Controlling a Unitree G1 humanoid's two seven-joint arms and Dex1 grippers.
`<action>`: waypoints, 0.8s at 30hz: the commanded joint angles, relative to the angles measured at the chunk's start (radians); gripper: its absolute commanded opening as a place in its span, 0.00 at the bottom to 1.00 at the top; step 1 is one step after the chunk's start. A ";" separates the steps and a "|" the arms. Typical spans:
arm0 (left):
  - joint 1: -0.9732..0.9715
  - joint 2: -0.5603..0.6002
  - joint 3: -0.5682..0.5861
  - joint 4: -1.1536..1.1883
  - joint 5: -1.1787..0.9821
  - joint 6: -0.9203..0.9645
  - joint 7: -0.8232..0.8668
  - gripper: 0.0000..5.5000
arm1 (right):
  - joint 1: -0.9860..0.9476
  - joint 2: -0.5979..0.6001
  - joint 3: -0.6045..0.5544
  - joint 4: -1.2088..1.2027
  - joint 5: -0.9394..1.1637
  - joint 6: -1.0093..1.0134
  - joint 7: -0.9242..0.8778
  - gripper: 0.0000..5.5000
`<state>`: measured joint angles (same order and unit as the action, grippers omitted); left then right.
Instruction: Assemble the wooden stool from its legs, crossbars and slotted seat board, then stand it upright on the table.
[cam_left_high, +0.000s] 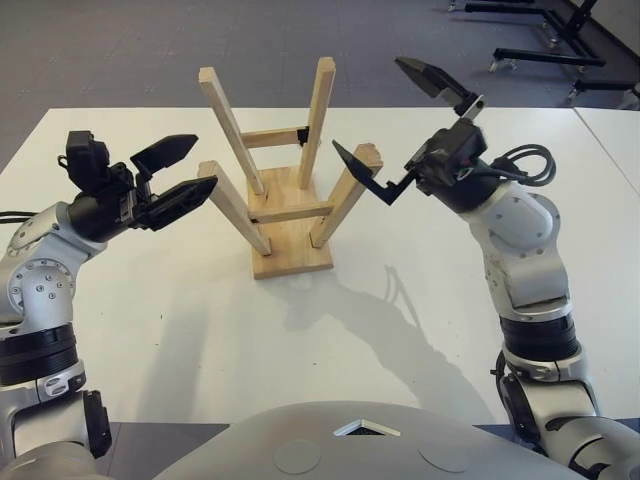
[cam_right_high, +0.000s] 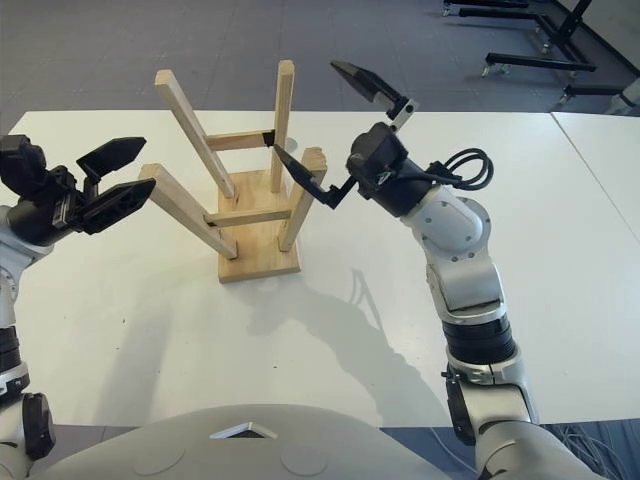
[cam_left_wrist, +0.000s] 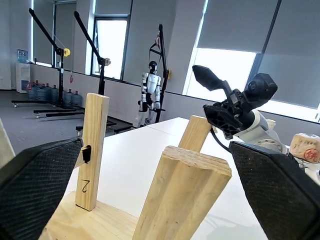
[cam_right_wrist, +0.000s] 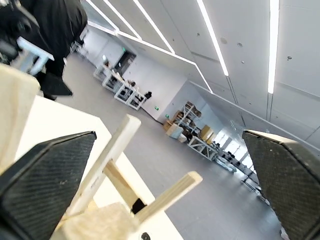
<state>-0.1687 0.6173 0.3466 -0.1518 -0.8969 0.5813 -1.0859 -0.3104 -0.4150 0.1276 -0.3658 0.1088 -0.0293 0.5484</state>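
Stool (cam_left_high: 285, 215) upside down at middle of table (cam_left_high: 150, 300): seat board (cam_left_high: 292, 255) flat on tabletop, four legs (cam_left_high: 232, 205) pointing up, two crossbars (cam_left_high: 292, 211) joining them. Left gripper (cam_left_high: 203, 160) at 9 o'clock from stool, fingers apart, top of near-left leg between them; contact not possible to tell. Right gripper (cam_left_high: 366, 102) at 2 o'clock, fingers spread wide, holding nothing, lower finger just beside top of near-right leg.

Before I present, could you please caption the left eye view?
Both open, the left gripper and right gripper flank the upside-down wooden stool on the table.
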 joint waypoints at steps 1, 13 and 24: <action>0.018 -0.021 -0.053 -0.053 0.003 0.006 0.011 0.98 | -0.015 -0.008 0.011 0.001 -0.032 0.018 0.005 0.98; 0.056 -0.002 0.096 -0.150 -0.233 0.048 0.037 0.98 | 0.009 -0.106 -0.058 0.124 -0.289 0.091 -0.114 0.98; -0.177 0.037 -0.123 0.439 0.384 -0.327 0.145 0.98 | -0.006 -0.089 -0.064 0.160 -0.277 0.081 -0.113 0.98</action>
<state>-0.2926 0.6770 0.2590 0.2163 -0.5730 0.3184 -0.9416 -0.3000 -0.5122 0.0517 -0.2050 -0.1795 0.0613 0.4230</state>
